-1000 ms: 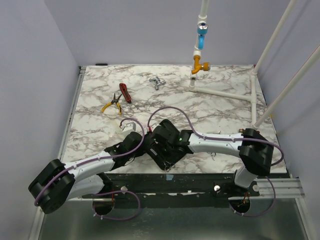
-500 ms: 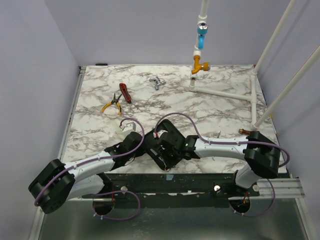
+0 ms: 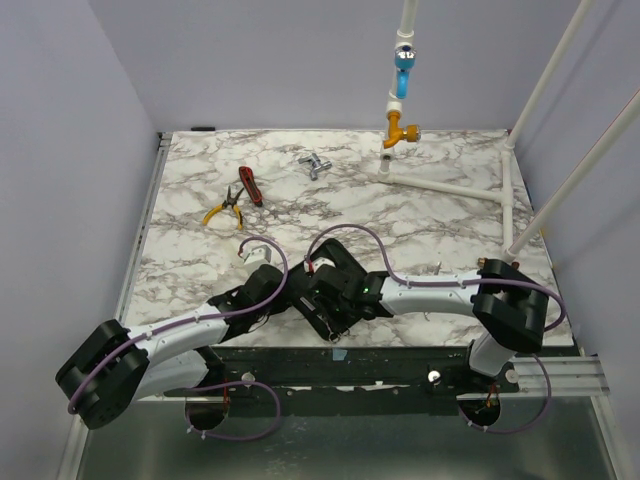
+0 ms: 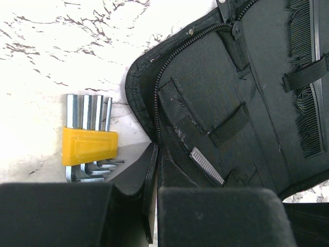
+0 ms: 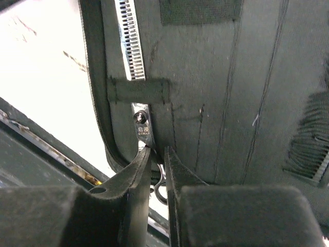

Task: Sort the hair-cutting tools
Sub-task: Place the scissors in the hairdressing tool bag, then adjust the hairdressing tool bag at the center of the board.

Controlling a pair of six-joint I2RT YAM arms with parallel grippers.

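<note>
An open black zip case (image 3: 322, 320) lies at the table's near edge. In the right wrist view, silver scissors (image 5: 131, 46) with a toothed blade sit in the case (image 5: 216, 92) under an elastic strap. My right gripper (image 5: 158, 154) is slightly open at their handle end just below the pivot. A black comb (image 5: 308, 154) lies in the case at the right. My left gripper (image 4: 157, 154) is shut on the case's zipper edge (image 4: 149, 103). The left wrist view shows the scissors' blade (image 4: 207, 165) and the comb (image 4: 308, 77) under straps. In the top view both grippers, left (image 3: 290, 295) and right (image 3: 330, 305), meet over the case.
A yellow-holdered hex key set (image 4: 87, 146) lies just left of the case. Yellow-handled pliers (image 3: 222, 211), a red-handled tool (image 3: 250, 186) and a small silver metal piece (image 3: 315, 165) lie at the back left. A white pipe frame (image 3: 445, 185) with a blue and orange fitting stands at the back right.
My right wrist has shifted a little over the case toward its near edge. The left arm and the case have stayed in place.
</note>
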